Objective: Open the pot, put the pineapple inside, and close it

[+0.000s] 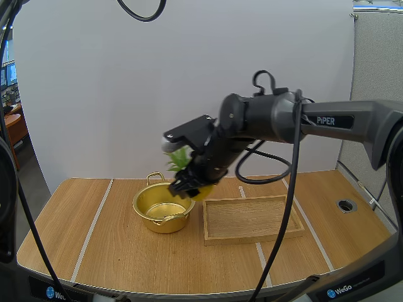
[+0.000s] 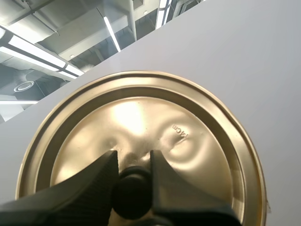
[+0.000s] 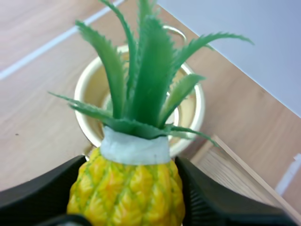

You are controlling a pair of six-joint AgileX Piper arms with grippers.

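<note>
Room for moving lies mostly to the left of the pot and in front of it, where the counter runs as plain wood to its rounded front edge. On the pot's right, the wooden tray sits just beside it, with a narrow strip of counter between the pot's wall and the tray's left rim. The pot stands upright with its mouth open, one handle toward the back and the other toward us.

Our right arm reaches in from the right, high over the tray. Its forearm bends down and leftward, so the right tool hangs above the pot's far right rim. That tool is clamped on the pineapple, its fingers pressing the yellow body from both sides. We hold the fruit off the counter, tilted, with its green crown pointing out over the pot's mouth. In the right wrist view the leaves cross the golden rim, and the tray's corner shows just beside the pot.

Our left tool pinches the black knob of the lid between its tips, and the lid's round golden face is turned toward the fingers.
</note>
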